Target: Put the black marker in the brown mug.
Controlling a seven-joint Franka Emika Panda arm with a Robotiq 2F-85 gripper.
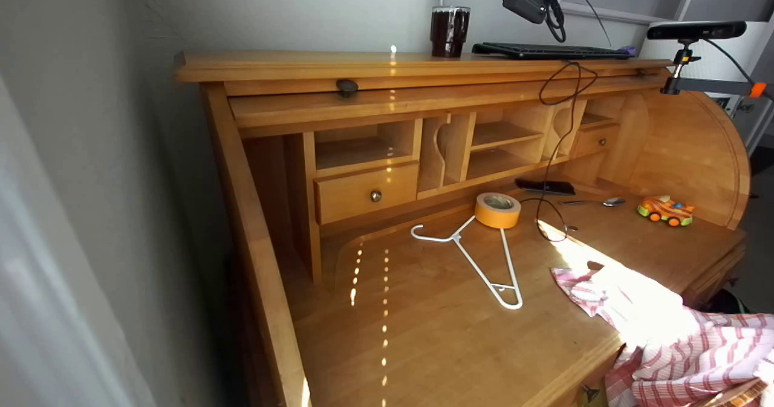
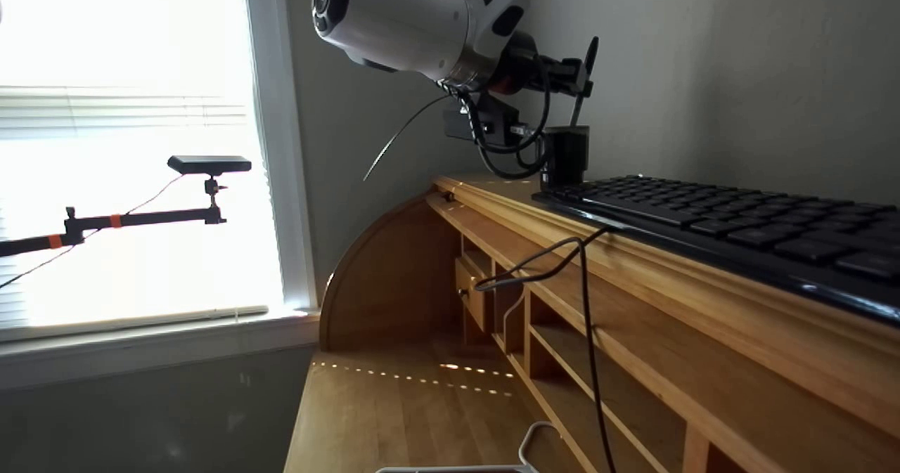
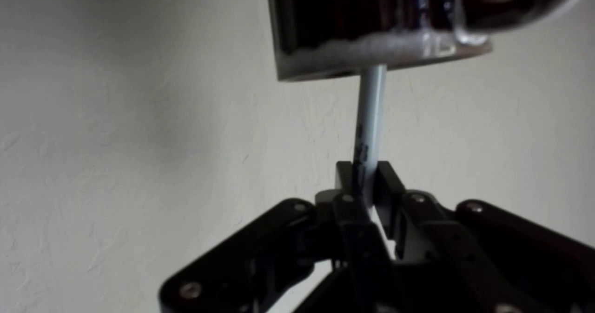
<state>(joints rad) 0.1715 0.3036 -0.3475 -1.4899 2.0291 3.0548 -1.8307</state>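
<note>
The brown mug (image 1: 449, 32) stands upright on the desk's top shelf; it looks almost black in an exterior view (image 2: 564, 158). In the wrist view the mug (image 3: 344, 13) appears upside down, handle at right. My gripper (image 2: 583, 85) is shut on the marker (image 2: 576, 109), which has a pale barrel and a black upper end. The marker is held nearly upright, slightly tilted, above the mug. In the wrist view the fingers (image 3: 367, 183) pinch the barrel (image 3: 370, 103), which has dark print. Its lower end reaches the mug's rim; whether it is inside is hidden.
A black keyboard (image 1: 544, 51) lies beside the mug on the top shelf, with its cable (image 1: 571, 117) hanging down. The wall (image 1: 302, 14) is close behind. On the desk below are an orange tape roll (image 1: 497, 211), a white hanger (image 1: 478, 265), a toy car (image 1: 665, 211) and a cloth (image 1: 665, 328).
</note>
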